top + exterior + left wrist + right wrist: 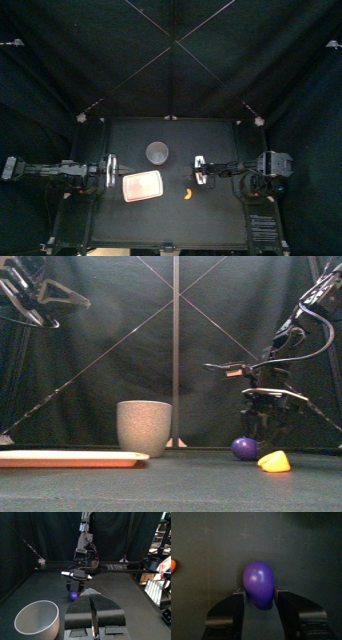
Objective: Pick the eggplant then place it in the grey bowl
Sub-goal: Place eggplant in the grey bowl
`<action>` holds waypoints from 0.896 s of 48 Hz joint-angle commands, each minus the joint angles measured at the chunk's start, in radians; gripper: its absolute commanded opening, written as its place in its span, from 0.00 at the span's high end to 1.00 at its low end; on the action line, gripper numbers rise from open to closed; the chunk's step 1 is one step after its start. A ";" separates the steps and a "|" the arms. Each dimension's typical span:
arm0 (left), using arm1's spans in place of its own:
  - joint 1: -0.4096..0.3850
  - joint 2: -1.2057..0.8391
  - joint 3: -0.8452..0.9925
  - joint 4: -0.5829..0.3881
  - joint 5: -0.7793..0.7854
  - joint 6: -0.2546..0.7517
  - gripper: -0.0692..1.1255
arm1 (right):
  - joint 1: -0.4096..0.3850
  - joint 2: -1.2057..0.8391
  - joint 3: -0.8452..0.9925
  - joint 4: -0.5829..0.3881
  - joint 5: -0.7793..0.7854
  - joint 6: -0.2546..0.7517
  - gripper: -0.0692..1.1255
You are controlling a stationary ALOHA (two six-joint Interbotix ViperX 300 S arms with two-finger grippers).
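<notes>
Down at the table (214,215) with the right gripper (260,591), spread around the purple eggplant (258,579): 1 jaw just beside each flank of its narrower end, the rounder end out past both tips. Cannot tell from the right wrist view whether pressing on the skin or only alongside it. As for the eggplant itself, lying on the tabletop in the right half, roughly midway between back and front, lengthwise between the 2 jaws. Near it but apart, a little closer to the front edge, a small yellow toy (274,461), orange-looking at the very edge of the right wrist view; too small to name more exactly. Further left, around the middle of the table and toward the back, the tall grey speckled cup (144,428), upright with its mouth open upward, well apart from the eggplant. In front of that cup and slightly left, the flat pink tray (74,458), lying level on the tabletop. Out at the left side, beyond the tray's left edge, the left gripper (93,597), raised above the surface, both jaws pressed together on nothing, pointed across the table toward the right arm.
</notes>
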 commanded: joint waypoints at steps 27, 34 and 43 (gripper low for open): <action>0.003 0.002 -0.012 0.002 -0.002 0.000 0.95 | -0.032 -0.026 -0.390 -0.037 -0.052 -0.014 0.49; 0.003 0.002 -0.012 0.002 -0.003 0.002 0.95 | -0.055 0.043 -0.499 -0.057 -0.120 -0.011 0.49; 0.003 0.002 -0.012 0.002 -0.002 0.002 0.95 | -0.081 0.141 -0.584 -0.046 -0.170 -0.005 0.46</action>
